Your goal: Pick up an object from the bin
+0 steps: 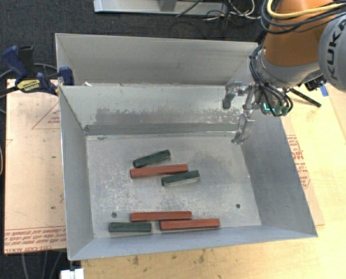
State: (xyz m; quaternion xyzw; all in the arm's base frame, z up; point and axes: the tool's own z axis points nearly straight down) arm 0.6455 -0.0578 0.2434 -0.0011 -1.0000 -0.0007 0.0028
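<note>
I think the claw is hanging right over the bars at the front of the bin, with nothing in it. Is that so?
Not quite. The gripper does hold nothing, but it hangs in the far right corner of the bin, near the back wall, not over the front bars. The camera view shows those bars lying well away from it.

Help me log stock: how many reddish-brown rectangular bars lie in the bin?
3. One reddish-brown rectangular bar lies mid-floor between two dark green bars; two more by the front wall, one behind the other. Nothing seems hidden.
</note>
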